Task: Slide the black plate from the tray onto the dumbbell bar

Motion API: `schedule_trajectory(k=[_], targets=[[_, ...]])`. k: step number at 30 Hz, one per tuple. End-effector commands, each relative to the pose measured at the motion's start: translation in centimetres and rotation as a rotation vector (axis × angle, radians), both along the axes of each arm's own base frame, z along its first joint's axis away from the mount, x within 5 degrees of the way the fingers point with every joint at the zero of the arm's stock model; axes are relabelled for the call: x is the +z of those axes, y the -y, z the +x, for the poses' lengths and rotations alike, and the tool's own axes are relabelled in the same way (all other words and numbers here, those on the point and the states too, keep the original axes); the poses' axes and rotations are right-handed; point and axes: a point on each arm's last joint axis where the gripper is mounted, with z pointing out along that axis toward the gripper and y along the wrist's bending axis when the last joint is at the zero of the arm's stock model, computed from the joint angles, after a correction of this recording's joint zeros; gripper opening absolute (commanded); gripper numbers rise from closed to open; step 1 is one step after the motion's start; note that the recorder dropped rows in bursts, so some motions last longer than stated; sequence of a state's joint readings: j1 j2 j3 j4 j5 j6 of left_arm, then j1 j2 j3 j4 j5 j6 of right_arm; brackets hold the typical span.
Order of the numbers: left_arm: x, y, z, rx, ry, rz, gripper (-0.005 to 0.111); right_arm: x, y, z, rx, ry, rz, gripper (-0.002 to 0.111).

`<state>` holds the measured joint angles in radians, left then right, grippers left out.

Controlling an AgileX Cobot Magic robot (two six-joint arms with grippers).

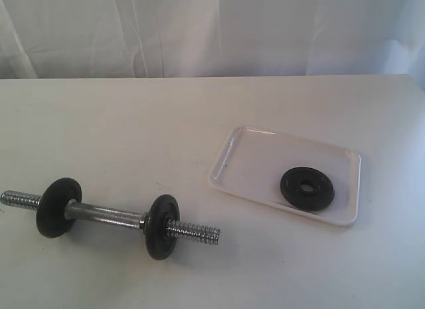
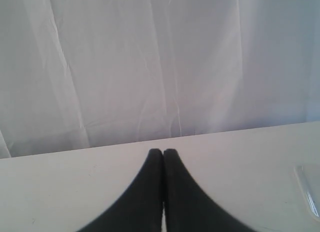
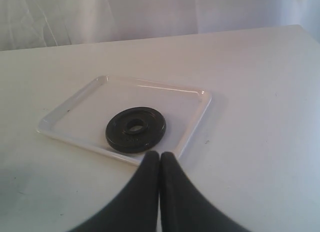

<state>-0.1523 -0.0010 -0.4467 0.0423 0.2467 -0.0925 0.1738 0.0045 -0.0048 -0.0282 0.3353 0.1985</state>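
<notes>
- left gripper (image 2: 163, 153): black fingers pressed together, holding nothing, over the bare white table (image 2: 60, 192).
- right gripper (image 3: 159, 156): fingers likewise together, empty; tray just ahead of the tips.
- dumbbell bar (image 1: 106, 214): lying on the table, nearest and left in exterior view; two black discs (image 1: 58, 207) on the shaft, threaded tips bare.
- tray (image 1: 246, 149): farther back, right, well apart from the bar.
- black plate (image 1: 307, 187): flat inside the tray, toward its right end.
- white curtain (image 1: 199, 30) behind the table.

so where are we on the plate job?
Nothing done yet: the black plate lies flat in the tray. Nothing in hand: left tool and right tool are shut and empty, the right facing the tray. Remaining: grasp the plate, slide it onto the dumbbell bar.
</notes>
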Motion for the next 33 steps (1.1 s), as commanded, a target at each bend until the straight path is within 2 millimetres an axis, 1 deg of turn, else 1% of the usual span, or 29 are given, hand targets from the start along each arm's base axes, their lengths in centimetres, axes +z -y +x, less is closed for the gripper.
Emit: schedule_trajectory(k=[1, 8, 11, 13, 14, 16, 18, 20, 21, 23, 28, 31, 33], targets=[[0.5, 0.0, -0.1, -0.007, 0.041, -0.014, 0.000, 0.0, 0.0, 0.0, 0.005, 0.014, 0.001, 0.000], [1.7, -0.2, -0.2, 0.024, 0.178, 0.050, 0.000, 0.0, 0.0, 0.0, 0.005, 0.014, 0.001, 0.000], [1.9, 0.0, 0.9, 0.022, 0.159, 0.051, 0.000, 0.0, 0.0, 0.0, 0.005, 0.014, 0.001, 0.000], [1.6, 0.2, 2.3, 0.018, 0.083, 0.058, 0.000, 0.0, 0.0, 0.0, 0.005, 0.014, 0.001, 0.000], [1.3, 0.4, 3.1, 0.016, 0.011, 0.070, 0.000, 0.0, 0.0, 0.0, 0.005, 0.014, 0.001, 0.000], [0.0, 0.6, 4.9, 0.011, -0.197, 0.113, 0.000, 0.0, 0.0, 0.0, 0.005, 0.014, 0.001, 0.000], [-1.8, 0.7, 6.8, 0.017, -0.435, 0.180, 0.000, 0.0, 0.0, 0.0, 0.005, 0.014, 0.001, 0.000], [-3.0, 1.0, 8.5, 0.001, -0.590, 0.217, 0.000, 0.0, 0.0, 0.0, 0.005, 0.014, 0.001, 0.000], [-3.2, 1.5, 9.3, -0.027, -0.631, 0.215, 0.000, 0.0, 0.0, 0.0, 0.005, 0.014, 0.001, 0.000], [-2.9, 2.7, 10.5, -0.127, -0.688, 0.274, 0.000, 0.0, 0.0, 0.0, 0.005, 0.014, 0.001, 0.000], [-2.8, 7.1, 13.2, -0.525, -0.898, 0.480, 0.000, -0.1, 0.0, 0.0, 0.004, -0.001, -0.002, 0.000], [-2.5, 9.6, 14.7, -0.741, -0.930, 0.596, 0.000, -0.1, 0.0, 0.0, 0.004, -0.001, -0.002, 0.000], [-2.4, 10.9, 15.7, -0.808, -0.936, 0.644, 0.000, -0.1, 0.0, 0.0, 0.004, -0.001, -0.002, 0.000]])
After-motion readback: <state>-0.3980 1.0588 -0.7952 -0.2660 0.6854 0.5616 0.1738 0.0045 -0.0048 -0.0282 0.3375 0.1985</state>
